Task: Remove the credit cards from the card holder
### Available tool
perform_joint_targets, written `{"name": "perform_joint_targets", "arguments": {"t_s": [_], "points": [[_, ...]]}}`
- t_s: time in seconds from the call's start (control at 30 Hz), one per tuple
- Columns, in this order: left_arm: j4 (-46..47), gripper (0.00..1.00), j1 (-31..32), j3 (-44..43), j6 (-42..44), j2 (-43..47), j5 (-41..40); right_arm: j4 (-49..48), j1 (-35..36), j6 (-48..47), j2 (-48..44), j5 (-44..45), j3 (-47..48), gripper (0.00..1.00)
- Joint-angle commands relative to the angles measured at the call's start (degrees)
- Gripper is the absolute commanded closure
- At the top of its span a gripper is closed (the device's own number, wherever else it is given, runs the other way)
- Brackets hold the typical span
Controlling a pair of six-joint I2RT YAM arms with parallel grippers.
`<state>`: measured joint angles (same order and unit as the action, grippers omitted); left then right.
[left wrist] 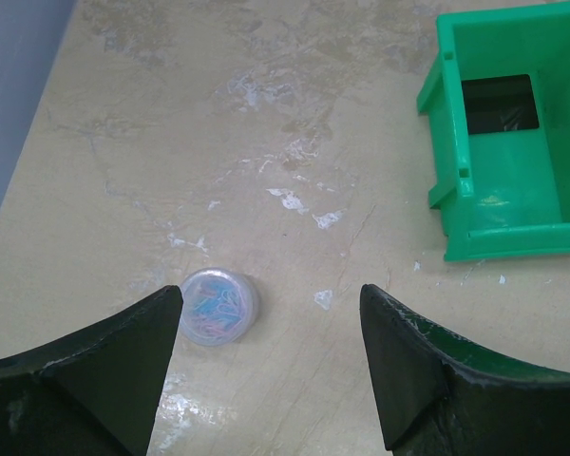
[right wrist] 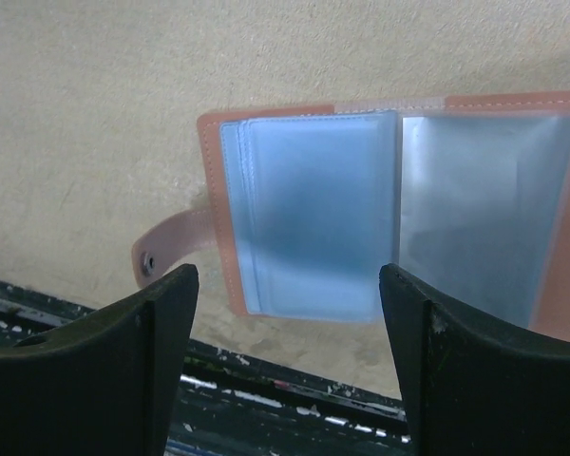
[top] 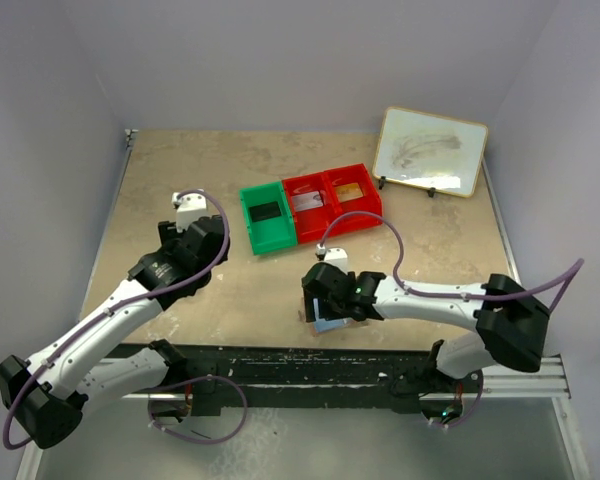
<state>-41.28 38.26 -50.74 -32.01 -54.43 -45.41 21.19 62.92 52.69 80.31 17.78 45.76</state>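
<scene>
Right wrist shows you the right gripper [right wrist: 287, 275] wide over the open card holder [right wrist: 313, 209], sleeves [right wrist: 475, 209] blurred; left gripper [left wrist: 271, 294] likewise wide.

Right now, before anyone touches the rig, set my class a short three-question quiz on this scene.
1. True or false: the card holder lies open.
2. The bin holding the black card is: A green; B red; C blue.
3. Fill in: the left gripper and the right gripper are both ____.
Key: 1 true; 2 A; 3 open.
</scene>
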Motion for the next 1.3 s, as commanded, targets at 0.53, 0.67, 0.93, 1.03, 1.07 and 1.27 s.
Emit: {"name": "perform_joint_targets", "arguments": {"t_s": [0.53, 0.67, 0.93, 1.03, 1.07, 1.27], "points": [[0.6, 0.26, -0.4, -0.6, -0.5, -0.9, -1.5, 3.0, 0.2, -0.5, 14.5, 2.9, 6.7, 0.17], [0.6, 0.26, -0.3, -0.6, -0.5, -1.0, -1.4, 2.5, 0.2, -0.1, 15.0, 1.3, 5.7, 0.19], [0.6, 0.26, -0.3, -0.6, -0.3, -1.7, -1.0, -1.0, 0.0, -1.2, 13.5, -1.1, 2.6, 0.26], [0.7, 0.26, -0.4, -0.5, -0.2, -1.9, -0.8, -0.4, -0.1, -1.0, 14.6, -0.7, 2.4, 0.32], [0.7, 0.26, -0.3, -0.5, -0.1, -1.9, -0.8, -0.4, 0.0, -0.9, 14.8, -0.5, 2.2, 0.33], [0.7, 0.26, -0.3, -0.6, -0.2, -2.2, -0.8, 1.9, 0.0, -0.6, 17.2, 1.7, 3.5, 0.38]]}}
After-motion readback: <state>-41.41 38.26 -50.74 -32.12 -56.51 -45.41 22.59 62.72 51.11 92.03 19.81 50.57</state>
